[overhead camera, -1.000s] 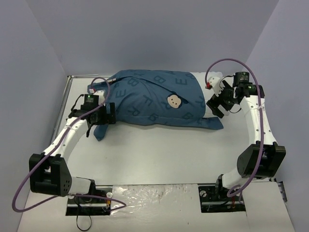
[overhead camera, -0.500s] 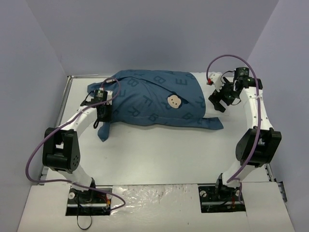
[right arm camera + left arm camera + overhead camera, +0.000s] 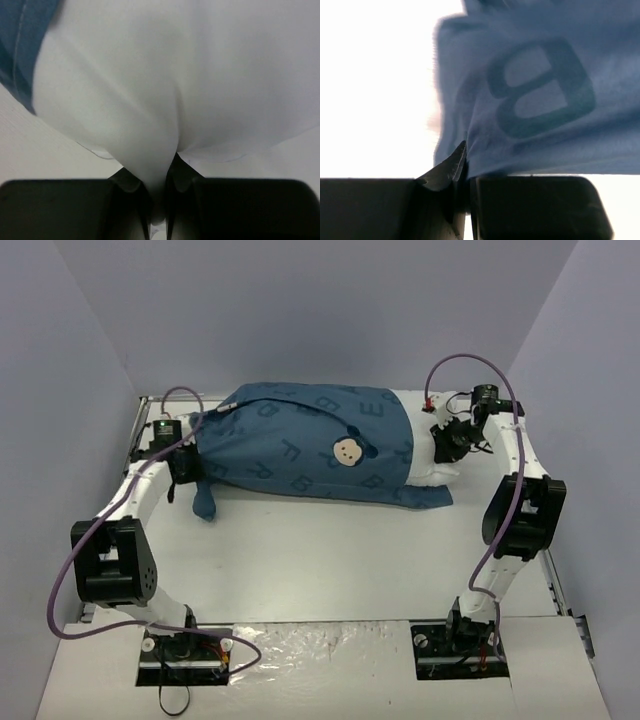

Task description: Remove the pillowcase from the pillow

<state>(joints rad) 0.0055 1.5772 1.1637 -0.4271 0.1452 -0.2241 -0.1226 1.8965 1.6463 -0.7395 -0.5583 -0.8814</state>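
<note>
The teal-blue pillowcase [image 3: 300, 445], printed with letters and a mouse face [image 3: 347, 451], covers most of the white pillow [image 3: 430, 462], whose bare end sticks out at the right. My left gripper [image 3: 187, 462] is shut on the pillowcase's left end; in the left wrist view the blue cloth [image 3: 540, 100] runs down between the closed jaws. My right gripper [image 3: 445, 445] is shut on the pillow's exposed white end; in the right wrist view a fold of white pillow [image 3: 165, 100] is pinched between the fingers [image 3: 177, 182].
The white table [image 3: 330, 550] is ringed by a low rim and grey-blue walls. A tail of pillowcase cloth [image 3: 203, 502] hangs out below the left gripper. Purple cables loop off both arms.
Both grippers closed, the left on the pillowcase and the right on the pillow's end. The left arm pulled left and back, and the pillow shifted slightly left and back.
</note>
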